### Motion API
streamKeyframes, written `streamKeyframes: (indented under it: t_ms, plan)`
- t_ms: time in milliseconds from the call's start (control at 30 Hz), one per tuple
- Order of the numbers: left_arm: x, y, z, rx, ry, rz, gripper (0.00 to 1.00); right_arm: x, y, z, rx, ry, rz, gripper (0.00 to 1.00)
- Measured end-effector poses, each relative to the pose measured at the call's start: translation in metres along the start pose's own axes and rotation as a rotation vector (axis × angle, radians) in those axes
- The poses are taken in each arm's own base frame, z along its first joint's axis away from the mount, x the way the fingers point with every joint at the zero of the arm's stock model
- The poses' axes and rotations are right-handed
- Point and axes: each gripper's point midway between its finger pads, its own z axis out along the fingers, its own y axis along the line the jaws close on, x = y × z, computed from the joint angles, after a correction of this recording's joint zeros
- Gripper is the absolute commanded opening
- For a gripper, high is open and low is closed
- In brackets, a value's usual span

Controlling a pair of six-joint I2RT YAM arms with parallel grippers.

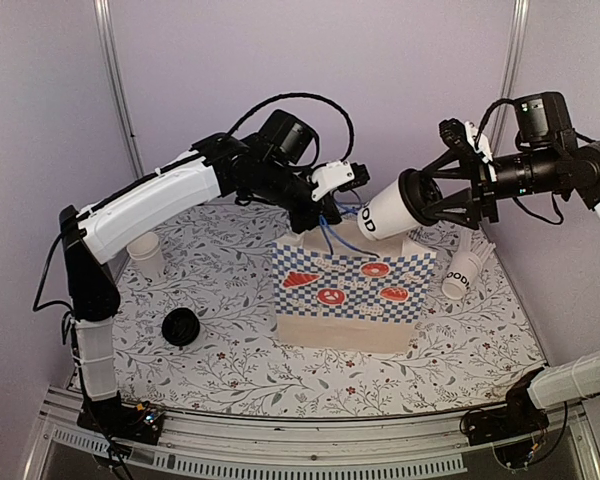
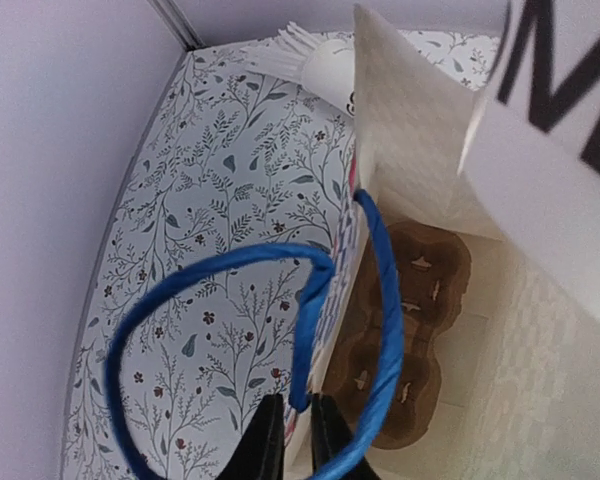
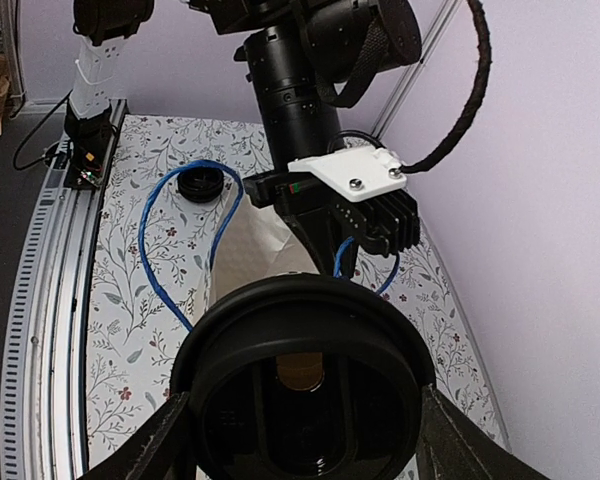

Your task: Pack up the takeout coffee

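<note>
Your left gripper (image 2: 298, 440) pinched blue cord handle (image 2: 220, 262) of checkered paper bag (image 1: 350, 290); right gripper (image 1: 415, 197) clamped black-lidded white paper cup (image 1: 380, 215) above bag; lower next.

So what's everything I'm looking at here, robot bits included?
paper bag: one, blue-and-white checkered with red pictures, standing open mid-table
bag handles: two, blue, at the bag's mouth
cup carrier: one, brown, on the bag's floor
takeout coffee: one, white with black lid, held sideways above the bag
plain cup: one, white, far left of the table
lettered cup: one, white with black letters and white sticks, right of the bag
round lid-like piece: one, black, left of the bag
table cover: one, white with floral print
left end effector: one, black, pinching one bag handle
right end effector: one, black, gripping the takeout coffee
</note>
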Motion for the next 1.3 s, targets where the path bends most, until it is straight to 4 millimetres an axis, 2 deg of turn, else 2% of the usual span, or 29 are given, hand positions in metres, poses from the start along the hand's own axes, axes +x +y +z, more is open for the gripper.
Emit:
streamKeyframes:
  t_ms: [167, 267, 500, 600, 733, 900, 967, 1100, 1200, 1300]
  plan:
    - [0.004, 0.0, 0.0, -0.003, 0.018, -0.029, 0.0, 0.012, 0.011, 0.014, -0.055, 0.047, -0.016, 0.43]
    - [0.002, 0.001, -0.003, -0.01, 0.019, -0.047, 0.0, 0.019, 0.015, 0.025, -0.085, 0.079, -0.027, 0.43]
    - [-0.016, 0.006, -0.021, -0.04, -0.012, -0.109, 0.0, 0.032, 0.025, 0.052, -0.14, 0.158, -0.072, 0.42]
    - [-0.023, -0.004, -0.022, -0.031, -0.017, -0.123, 0.0, 0.038, 0.03, 0.065, -0.156, 0.2, -0.092, 0.42]
    - [-0.027, -0.028, -0.02, 0.01, -0.003, -0.139, 0.0, 0.048, 0.041, 0.076, -0.183, 0.267, -0.122, 0.41]
    - [-0.027, -0.037, -0.019, 0.026, 0.01, -0.188, 0.0, 0.056, 0.058, 0.085, -0.204, 0.347, -0.178, 0.4]
    - [-0.026, -0.037, -0.019, 0.028, 0.013, -0.218, 0.12, 0.057, 0.064, 0.085, -0.206, 0.371, -0.203, 0.4]
    - [-0.025, -0.041, -0.02, 0.041, 0.016, -0.257, 0.46, 0.063, 0.074, 0.085, -0.208, 0.416, -0.241, 0.4]
    - [-0.028, -0.044, -0.027, 0.053, 0.004, -0.282, 0.6, 0.068, 0.078, 0.08, -0.205, 0.444, -0.263, 0.4]
    - [-0.032, -0.047, -0.04, 0.064, -0.027, -0.288, 0.7, 0.072, 0.081, 0.075, -0.2, 0.462, -0.28, 0.39]
